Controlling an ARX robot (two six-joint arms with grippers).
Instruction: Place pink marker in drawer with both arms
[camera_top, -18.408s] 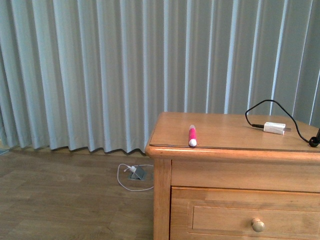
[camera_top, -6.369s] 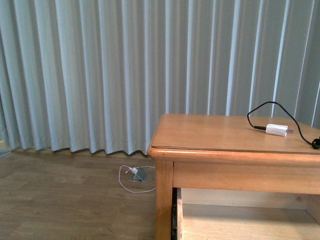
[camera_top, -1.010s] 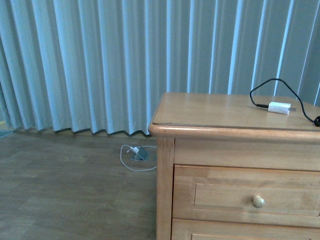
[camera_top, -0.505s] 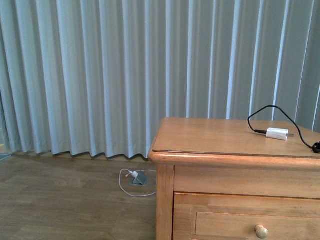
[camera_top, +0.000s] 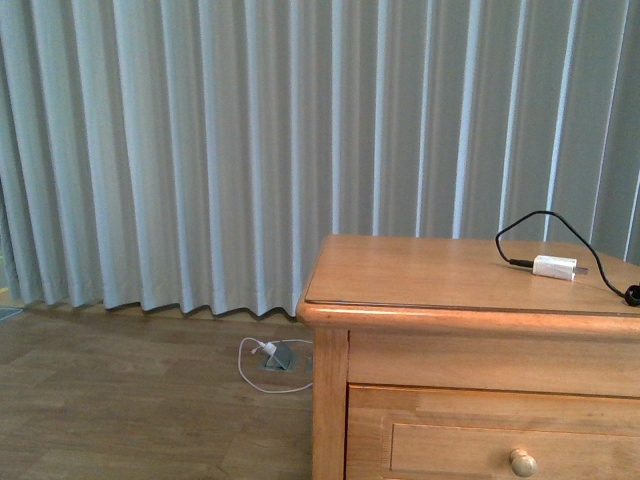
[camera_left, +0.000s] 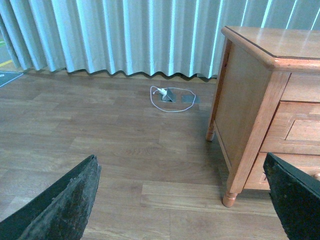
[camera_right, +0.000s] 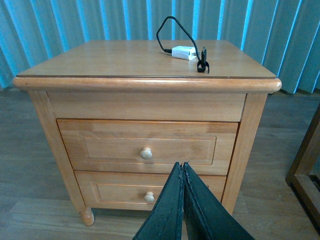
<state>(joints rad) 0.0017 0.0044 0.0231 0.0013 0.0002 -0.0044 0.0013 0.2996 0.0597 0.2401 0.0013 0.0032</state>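
The right gripper (camera_right: 183, 172) is seen clenched, its two jaws pressed flat together with nothing between them, hanging in front of the nightstand (camera_right: 145, 62) and touching nothing. The left gripper (camera_left: 180, 200) is spread wide, released and empty, above the wooden floor (camera_left: 100, 135).

The drawer (camera_right: 147, 146) is shut, its pale knob (camera_right: 146, 153) at the centre; a second drawer front (camera_right: 125, 192) lies below it at 6 o'clock. On the top, a white charger block (camera_top: 554, 267) with a black cable (camera_top: 520, 225) rests toward 2 o'clock in the front view. Grey curtains (camera_top: 200, 150) are hung behind, and a white cord (camera_top: 262, 360) lies on the floor.

The pink marker cannot be seen in any view. It lay earlier on the top's front edge; the drawer stood open since then and is now closed.
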